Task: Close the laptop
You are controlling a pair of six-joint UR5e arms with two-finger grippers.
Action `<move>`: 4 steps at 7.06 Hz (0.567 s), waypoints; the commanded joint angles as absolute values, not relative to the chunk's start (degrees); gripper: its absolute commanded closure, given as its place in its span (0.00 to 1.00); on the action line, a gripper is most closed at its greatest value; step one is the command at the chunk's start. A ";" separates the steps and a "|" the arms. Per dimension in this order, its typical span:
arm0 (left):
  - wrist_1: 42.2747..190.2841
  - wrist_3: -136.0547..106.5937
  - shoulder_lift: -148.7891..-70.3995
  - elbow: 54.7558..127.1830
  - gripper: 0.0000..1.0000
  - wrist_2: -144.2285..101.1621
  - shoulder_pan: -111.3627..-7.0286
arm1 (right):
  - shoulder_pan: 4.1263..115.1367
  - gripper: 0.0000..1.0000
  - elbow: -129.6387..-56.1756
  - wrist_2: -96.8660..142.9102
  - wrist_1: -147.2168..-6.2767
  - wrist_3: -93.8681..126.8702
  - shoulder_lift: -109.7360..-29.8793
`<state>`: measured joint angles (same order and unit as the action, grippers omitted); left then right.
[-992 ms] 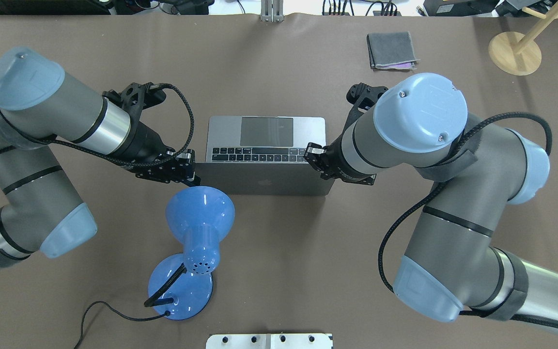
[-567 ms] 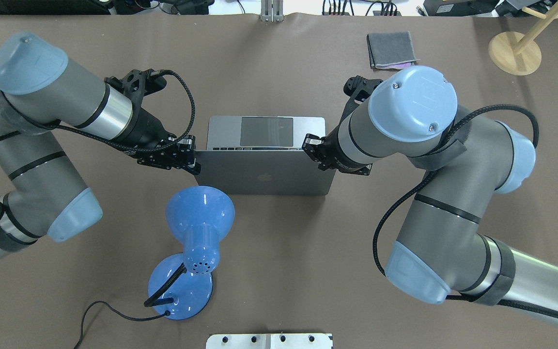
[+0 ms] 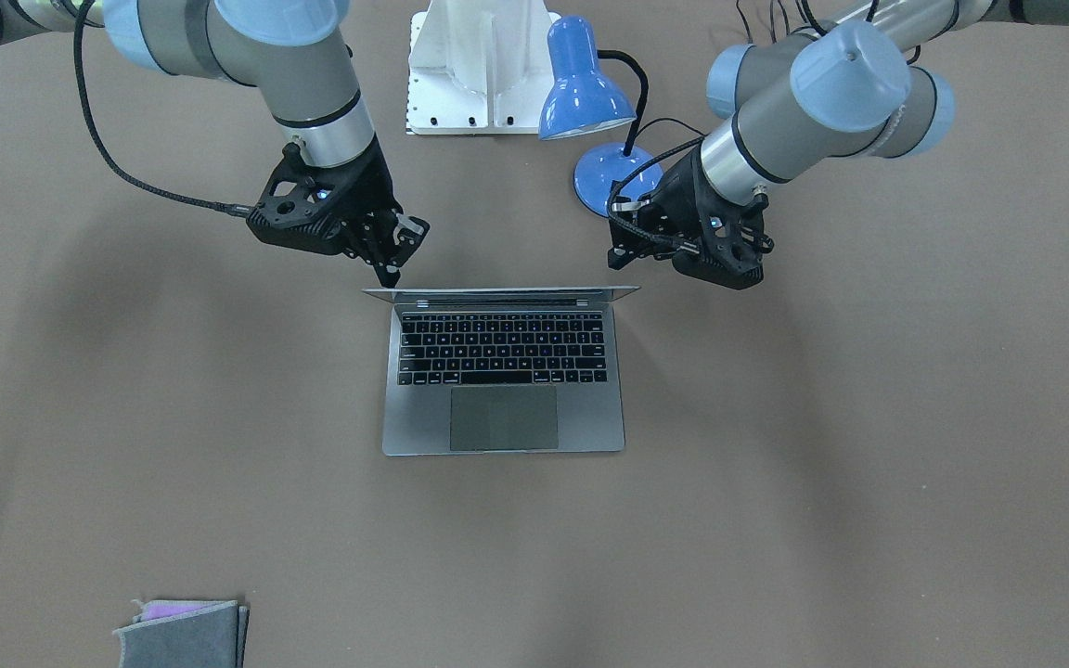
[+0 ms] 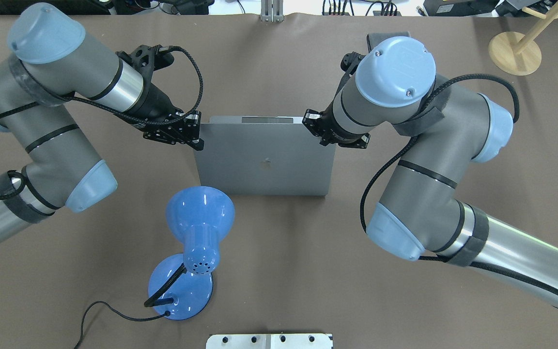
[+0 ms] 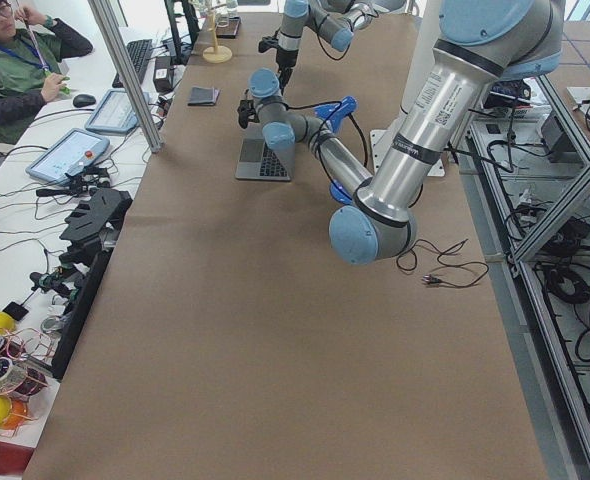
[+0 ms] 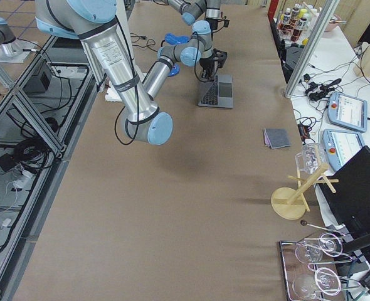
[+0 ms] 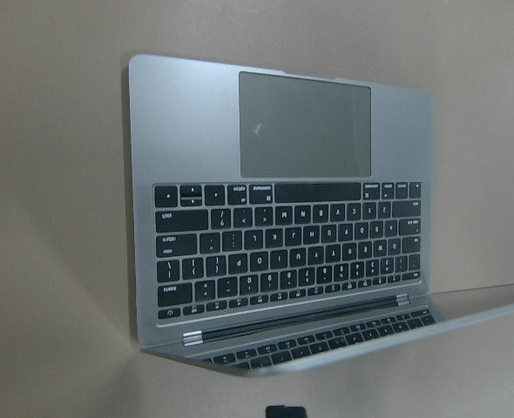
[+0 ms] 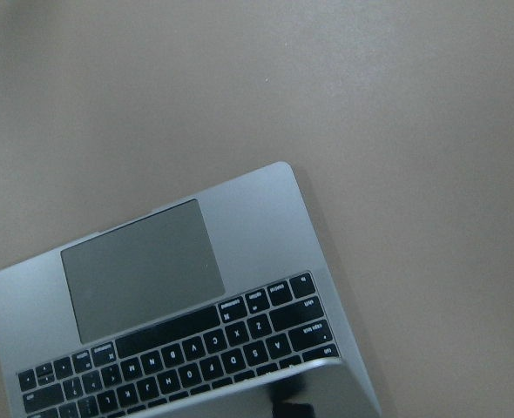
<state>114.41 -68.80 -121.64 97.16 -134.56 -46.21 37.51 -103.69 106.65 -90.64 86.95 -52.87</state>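
The grey laptop (image 4: 264, 160) sits mid-table with its lid tilted a little forward over the base. Only a strip of trackpad shows past the lid's edge in the overhead view. From the front, the keys and trackpad (image 3: 502, 371) show under the lid, seen edge-on. My left gripper (image 4: 195, 139) is shut, its tips against the lid's left corner; it also shows in the front view (image 3: 625, 252). My right gripper (image 4: 314, 127) is shut at the lid's right corner, its tip (image 3: 391, 271) touching the lid edge. Both wrist views show the keyboard (image 7: 283, 252) (image 8: 179, 348) below.
A blue desk lamp (image 4: 199, 213) stands on the robot's side of the laptop, near my left gripper, with its cable trailing. A folded grey cloth (image 3: 186, 631) lies at the far side. A wooden stand (image 4: 514, 51) is at the far right. A white mount plate (image 4: 269, 341) is at the near edge.
The lid has swung further down over the keyboard, now hiding the keys from overhead. Both grippers moved away from the robot, following the lid's top edge.
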 commanded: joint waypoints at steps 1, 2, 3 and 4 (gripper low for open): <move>114.08 -64.97 -123.39 93.19 1.00 -134.47 -46.93 | 38.93 1.00 -96.88 106.70 -86.33 86.75 -50.72; 114.08 -64.86 -125.75 90.21 1.00 -133.25 -47.11 | 39.02 1.00 -95.29 106.70 -86.05 86.66 -49.93; 114.26 -64.78 -127.69 87.13 1.00 -132.02 -47.11 | 39.28 1.00 -92.84 106.70 -85.96 86.66 -48.44; 114.34 -64.60 -129.18 85.10 1.00 -130.62 -47.11 | 39.55 1.00 -92.12 106.70 -85.96 86.66 -48.17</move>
